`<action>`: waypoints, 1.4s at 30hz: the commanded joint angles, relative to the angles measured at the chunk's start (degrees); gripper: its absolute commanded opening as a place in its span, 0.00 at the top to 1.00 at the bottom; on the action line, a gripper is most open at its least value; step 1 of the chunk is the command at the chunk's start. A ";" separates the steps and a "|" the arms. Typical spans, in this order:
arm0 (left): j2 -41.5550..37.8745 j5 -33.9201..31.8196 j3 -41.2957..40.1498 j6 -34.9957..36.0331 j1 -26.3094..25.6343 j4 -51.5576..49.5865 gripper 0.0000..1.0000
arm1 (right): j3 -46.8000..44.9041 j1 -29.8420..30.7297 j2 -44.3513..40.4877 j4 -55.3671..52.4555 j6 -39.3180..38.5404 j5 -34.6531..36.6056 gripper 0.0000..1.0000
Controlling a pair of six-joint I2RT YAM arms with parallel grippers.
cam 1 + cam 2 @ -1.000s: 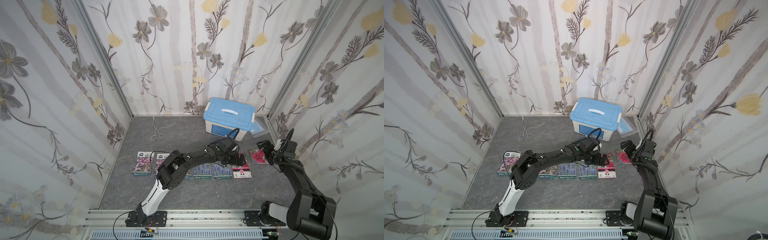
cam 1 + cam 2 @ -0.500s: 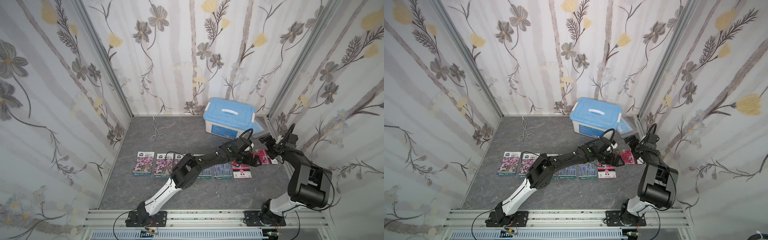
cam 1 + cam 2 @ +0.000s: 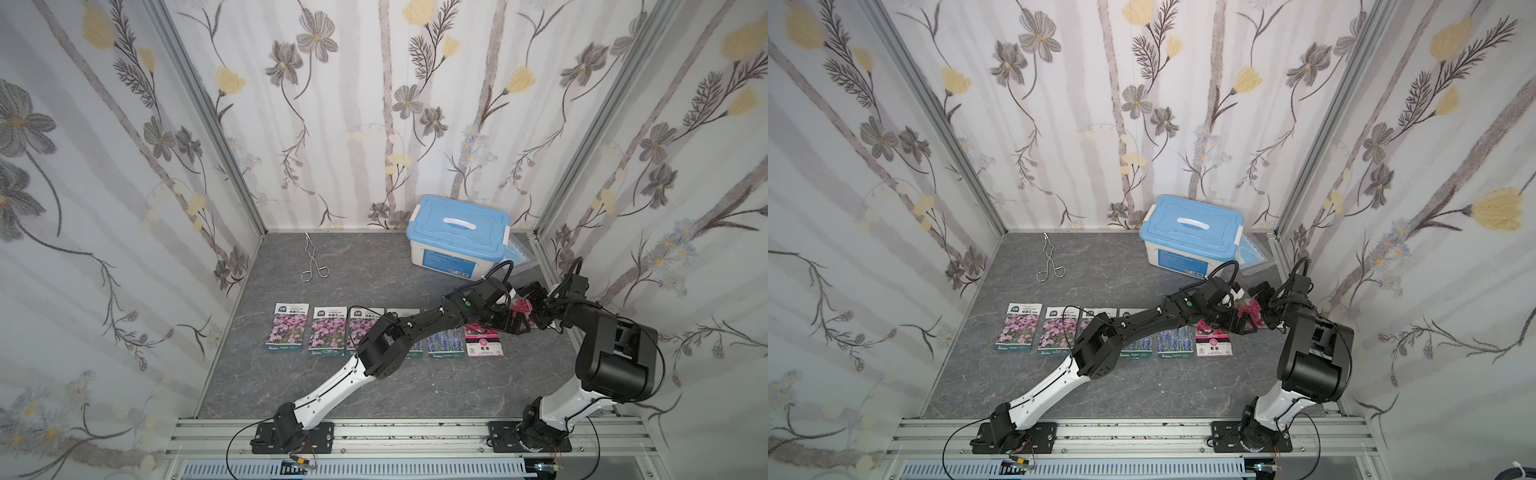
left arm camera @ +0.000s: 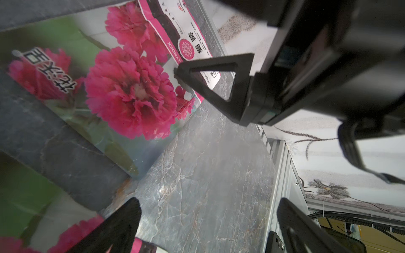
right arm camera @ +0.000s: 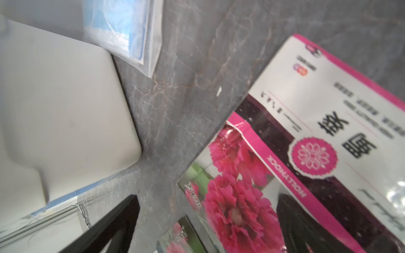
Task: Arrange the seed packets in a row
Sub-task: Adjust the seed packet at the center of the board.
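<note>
Row, nearest you: in both top views three pink-flower packets lie flat at the left end. The left arm crosses the middle of the row and hides most of the packets there.
Right end of row: you see a lavender packet, with a white-and-pink packet just beside it.
Loose packet: the loose magenta packet lies off the row, behind its right end and between the two arm tips.
Left jaws: the left wrist view and both top views show them. The fingers stand wide over bare worktop, holding nothing.
Right jaws: they are wide too, and empty. One finger has its tip at the loose magenta packet, but you cannot tell if it is touching.
Right wrist view only: the white-and-pink label and the magenta flowers are parts of one packet.
Hard to read: a blurred green-and-magenta patch is cut off at the picture's edge.
Back: tongs and a blue-lidded box sit here. A clear pouch is half hidden behind the box from above and plainer in the right wrist view.
</note>
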 commanded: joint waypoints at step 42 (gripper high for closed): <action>-0.47 -1.88 -1.25 3.50 -2.75 -3.00 0.00 | -6.50 -10.58 -22.62 0.44 6.37 -3.28 0.00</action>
